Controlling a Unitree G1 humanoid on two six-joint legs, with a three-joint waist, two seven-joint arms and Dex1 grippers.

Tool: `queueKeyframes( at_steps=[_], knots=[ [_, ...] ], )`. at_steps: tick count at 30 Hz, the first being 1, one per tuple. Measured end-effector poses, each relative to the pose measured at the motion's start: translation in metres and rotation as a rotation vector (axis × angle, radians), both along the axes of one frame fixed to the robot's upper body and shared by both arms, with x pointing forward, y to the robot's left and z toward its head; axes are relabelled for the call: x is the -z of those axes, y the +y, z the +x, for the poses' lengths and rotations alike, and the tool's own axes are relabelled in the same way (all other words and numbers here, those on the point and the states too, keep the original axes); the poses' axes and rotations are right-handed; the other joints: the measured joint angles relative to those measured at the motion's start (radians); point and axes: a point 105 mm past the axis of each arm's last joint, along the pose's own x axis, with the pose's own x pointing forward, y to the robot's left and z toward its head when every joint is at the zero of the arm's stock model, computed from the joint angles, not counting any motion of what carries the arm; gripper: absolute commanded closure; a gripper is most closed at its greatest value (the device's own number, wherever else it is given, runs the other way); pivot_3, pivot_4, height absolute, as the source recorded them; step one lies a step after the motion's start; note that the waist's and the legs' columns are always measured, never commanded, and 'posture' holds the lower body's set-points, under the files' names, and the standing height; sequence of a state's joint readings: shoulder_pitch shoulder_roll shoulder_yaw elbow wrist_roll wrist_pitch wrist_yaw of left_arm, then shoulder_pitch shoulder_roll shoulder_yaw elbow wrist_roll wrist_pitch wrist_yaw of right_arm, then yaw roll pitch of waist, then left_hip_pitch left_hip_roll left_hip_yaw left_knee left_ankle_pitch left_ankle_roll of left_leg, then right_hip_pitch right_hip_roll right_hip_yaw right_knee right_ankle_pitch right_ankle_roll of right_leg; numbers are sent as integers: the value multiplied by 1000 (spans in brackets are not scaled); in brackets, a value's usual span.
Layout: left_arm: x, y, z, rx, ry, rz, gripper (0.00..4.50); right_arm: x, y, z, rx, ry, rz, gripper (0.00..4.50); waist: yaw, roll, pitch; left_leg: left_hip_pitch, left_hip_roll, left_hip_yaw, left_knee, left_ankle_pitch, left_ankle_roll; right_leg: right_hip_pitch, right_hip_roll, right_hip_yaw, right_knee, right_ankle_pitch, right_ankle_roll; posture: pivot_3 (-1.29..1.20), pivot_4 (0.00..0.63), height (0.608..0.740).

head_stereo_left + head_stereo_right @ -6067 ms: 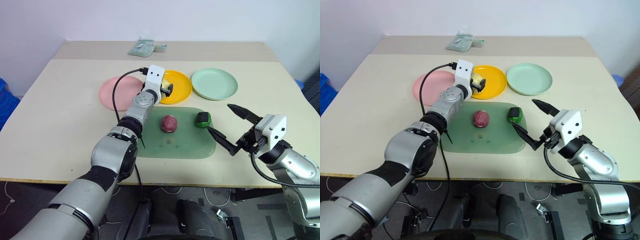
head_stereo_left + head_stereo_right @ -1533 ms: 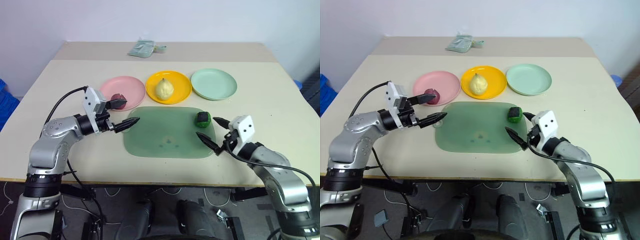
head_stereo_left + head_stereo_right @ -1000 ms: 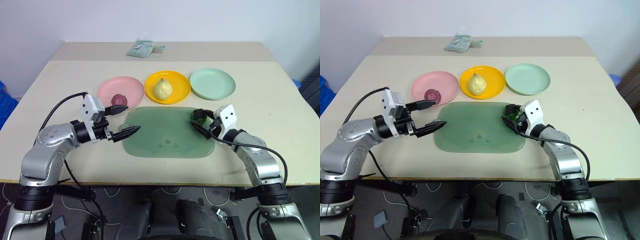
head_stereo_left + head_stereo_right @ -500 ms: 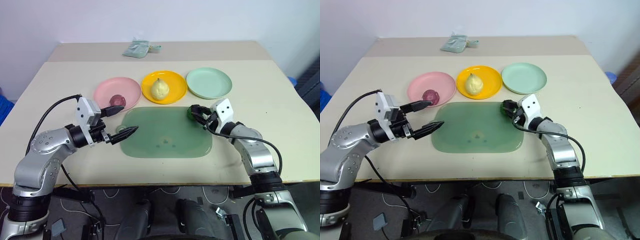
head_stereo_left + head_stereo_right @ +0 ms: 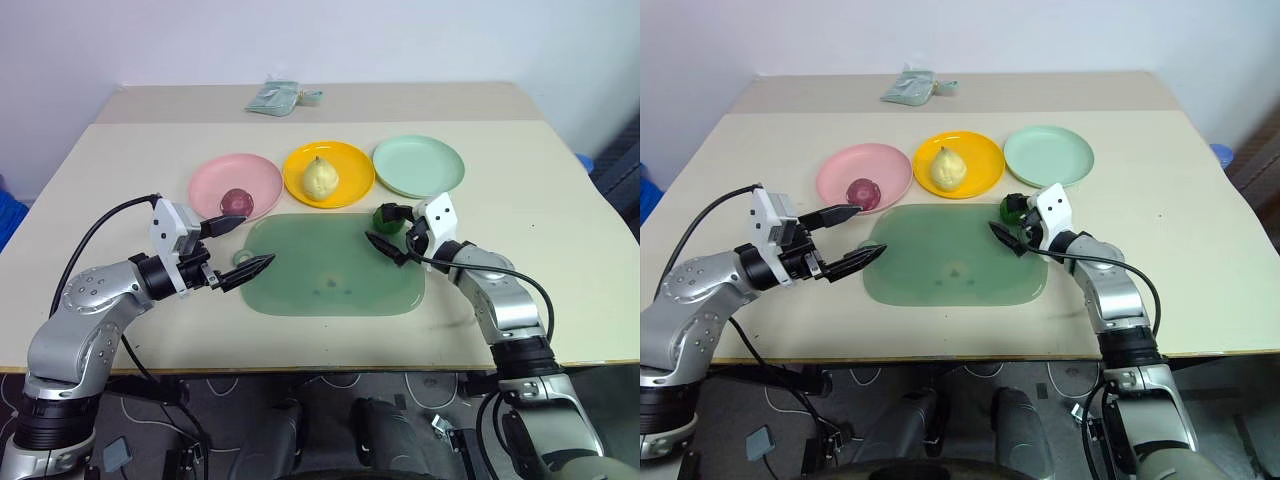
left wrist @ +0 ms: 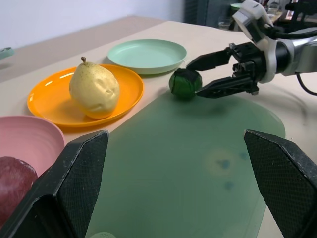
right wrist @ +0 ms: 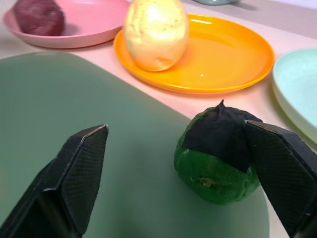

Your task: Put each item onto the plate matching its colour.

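Observation:
The pale yellow pear [image 5: 321,178] stands on the yellow plate [image 5: 352,186]. The dark red ball [image 5: 236,201] lies on the pink plate [image 5: 222,178]. The mint green plate [image 5: 420,166] holds nothing. The green lump with a black band [image 5: 387,216] sits at the far right corner of the green mat [image 5: 320,270], just in front of the green plate. My right gripper [image 5: 378,225] is open, its fingers reaching along both sides of the lump [image 7: 218,161]. My left gripper [image 5: 257,241] is open and holds nothing, hovering by the mat's left edge in front of the pink plate.
A pale green wrinkled bag [image 5: 275,97] lies at the back of the table, well behind the plates. The three plates stand in a row close behind the mat. The table's left and right sides are bare.
Six seconds ago the ball lay on the mat; it now lies on the pink plate. My right gripper, still open, has moved down around the green lump. The left gripper has moved away from the yellow plate.

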State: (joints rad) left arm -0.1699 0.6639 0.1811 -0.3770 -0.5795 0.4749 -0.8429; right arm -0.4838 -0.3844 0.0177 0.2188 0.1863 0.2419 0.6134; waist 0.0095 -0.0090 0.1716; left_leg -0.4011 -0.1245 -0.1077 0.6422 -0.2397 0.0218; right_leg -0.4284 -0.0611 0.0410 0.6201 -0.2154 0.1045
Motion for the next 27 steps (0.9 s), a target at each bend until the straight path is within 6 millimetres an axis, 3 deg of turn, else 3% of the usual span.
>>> queueKeyframes(
  at_steps=[8,21,23,26,27],
  knots=[
    [1,-1,-4,3,1,6,0,0,-3,15,55,-19,-23,60,-1,0,0,1,0,0,0,0,0,1,0,0,0,0,0,0,150,740],
    [2,2,-6,-18,2,-4,0,11,-7,20,87,-25,-86,60,-9,0,0,5,0,1,-6,1,-1,2,0,1,-1,0,0,0,150,740],
    [1,2,-7,-15,1,-8,0,25,-11,22,117,16,-112,886,-12,0,0,6,0,1,-9,2,-2,1,0,2,-2,-1,-1,0,150,740],
    [1,2,-7,-17,3,-10,0,24,-7,28,127,0,-120,2466,-21,0,0,6,0,1,-11,3,-4,1,0,2,-1,-1,-2,0,150,740],
    [1,2,-7,-18,2,-10,0,23,-8,29,136,-7,-124,2791,-22,0,0,7,0,1,-12,3,-4,1,0,2,-1,-1,-3,0,150,740]
  ],
)
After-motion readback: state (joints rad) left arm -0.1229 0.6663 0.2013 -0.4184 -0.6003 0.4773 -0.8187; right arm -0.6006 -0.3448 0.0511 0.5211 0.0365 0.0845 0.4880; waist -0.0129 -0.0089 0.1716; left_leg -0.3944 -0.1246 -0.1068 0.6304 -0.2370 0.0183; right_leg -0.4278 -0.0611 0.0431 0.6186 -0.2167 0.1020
